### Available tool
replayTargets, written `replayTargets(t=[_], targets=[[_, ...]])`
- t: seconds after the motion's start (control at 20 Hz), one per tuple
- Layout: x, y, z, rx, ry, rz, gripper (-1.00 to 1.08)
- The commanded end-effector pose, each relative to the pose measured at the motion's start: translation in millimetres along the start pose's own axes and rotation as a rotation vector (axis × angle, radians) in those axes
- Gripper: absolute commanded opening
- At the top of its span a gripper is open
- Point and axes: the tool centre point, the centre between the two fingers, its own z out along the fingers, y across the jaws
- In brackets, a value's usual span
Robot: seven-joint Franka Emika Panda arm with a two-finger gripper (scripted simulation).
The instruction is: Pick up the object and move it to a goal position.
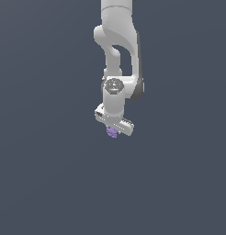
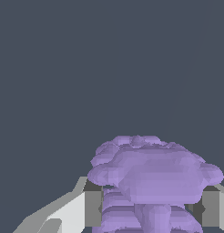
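- The white arm (image 1: 117, 46) comes down from the top centre of the exterior view, wrist pointing straight down, most likely so the hand meets the load squarely from above.
- The pincer (image 1: 114, 130) sits just below the middle of that view, its crossbar slanted, and it is closed onto the object; in the wrist view a grey finger (image 2: 92, 207) stands at each side of the purple mass.
- The object (image 1: 112, 132), a tiny light-purple lumpy piece, peeks out under the crossbar at the frame's centre, between the fingers.
- No goal marker shows anywhere, so how far it must travel cannot be judged.
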Motion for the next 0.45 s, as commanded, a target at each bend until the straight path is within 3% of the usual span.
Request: replayTargets(t=[0.0, 0.4], targets=[[-4.9, -5.1, -12.2, 0.000, 0.000, 0.000, -1.00], [-12.2, -12.4, -30.4, 0.000, 0.000, 0.000, -1.00]])
